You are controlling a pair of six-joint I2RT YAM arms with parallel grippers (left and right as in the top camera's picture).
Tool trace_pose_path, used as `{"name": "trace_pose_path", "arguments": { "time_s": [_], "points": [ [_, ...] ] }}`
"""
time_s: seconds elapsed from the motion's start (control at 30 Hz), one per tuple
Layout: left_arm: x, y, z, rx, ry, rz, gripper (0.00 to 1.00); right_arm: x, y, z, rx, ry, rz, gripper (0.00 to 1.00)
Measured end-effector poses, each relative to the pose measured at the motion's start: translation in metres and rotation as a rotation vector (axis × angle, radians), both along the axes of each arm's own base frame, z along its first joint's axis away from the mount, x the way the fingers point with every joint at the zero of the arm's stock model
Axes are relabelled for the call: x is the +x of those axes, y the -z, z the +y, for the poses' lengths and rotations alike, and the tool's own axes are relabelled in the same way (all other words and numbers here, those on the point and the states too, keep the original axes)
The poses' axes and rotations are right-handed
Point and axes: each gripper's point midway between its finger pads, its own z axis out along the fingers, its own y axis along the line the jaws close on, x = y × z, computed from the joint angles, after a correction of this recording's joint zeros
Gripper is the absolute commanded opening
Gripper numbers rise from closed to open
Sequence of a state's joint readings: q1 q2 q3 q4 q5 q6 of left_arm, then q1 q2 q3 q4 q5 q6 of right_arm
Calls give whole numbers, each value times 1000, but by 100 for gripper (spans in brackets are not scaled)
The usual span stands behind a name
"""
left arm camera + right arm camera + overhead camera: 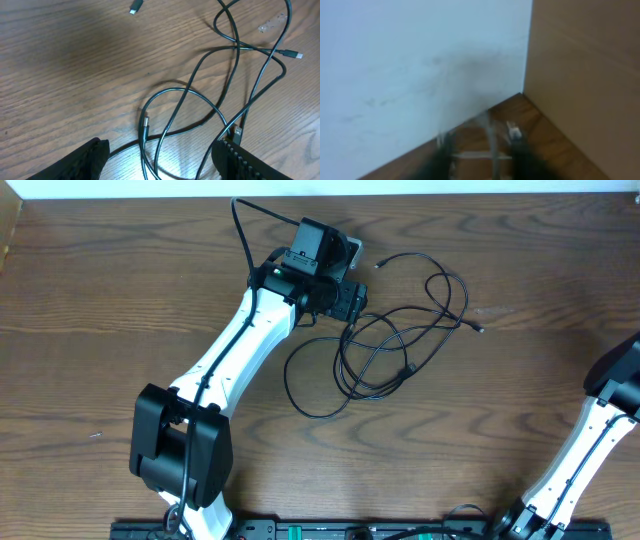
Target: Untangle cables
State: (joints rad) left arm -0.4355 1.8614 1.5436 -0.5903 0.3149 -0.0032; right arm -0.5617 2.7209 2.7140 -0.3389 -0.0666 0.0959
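Wooden table (100, 300), with the left arm (240, 345) stretched from the near edge toward the far edge so the left gripper (160, 150) hangs over the black cables (400, 340), which are sprawled just right of centre. Its jaws are wide apart, straddling a loop with nothing pinched, so probably lining up a grab. The right arm (600, 430) sits by the right edge, out of the way. The right gripper (482, 155) is too blurry, can't tell. A small plug (145, 124) lies between the left fingers.

Our overhead down on the worktop (90, 300), left wrist close over the same cables (385, 345), right wrist toward a wall (420, 60).
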Motion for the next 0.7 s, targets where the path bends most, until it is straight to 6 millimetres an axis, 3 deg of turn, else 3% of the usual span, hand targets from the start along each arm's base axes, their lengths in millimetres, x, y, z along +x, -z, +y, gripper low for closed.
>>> {"name": "trace_pose_path", "arguments": {
  "time_s": [0.3, 0.53, 0.6, 0.7],
  "points": [
    [0, 0, 1, 3, -2, -2, 72, -18, 55, 1, 91, 26, 164, 99],
    [1, 0, 1, 5, -4, -2, 72, -48, 98, 24, 191, -6, 379, 99],
    [1, 0, 1, 6, -4, -3, 72, -60, 97, 38, 222, -38, 444, 99],
    [1, 0, 2, 12, -9, -6, 72, -72, 76, 60, 250, -82, 486, 99]
  ]
}}
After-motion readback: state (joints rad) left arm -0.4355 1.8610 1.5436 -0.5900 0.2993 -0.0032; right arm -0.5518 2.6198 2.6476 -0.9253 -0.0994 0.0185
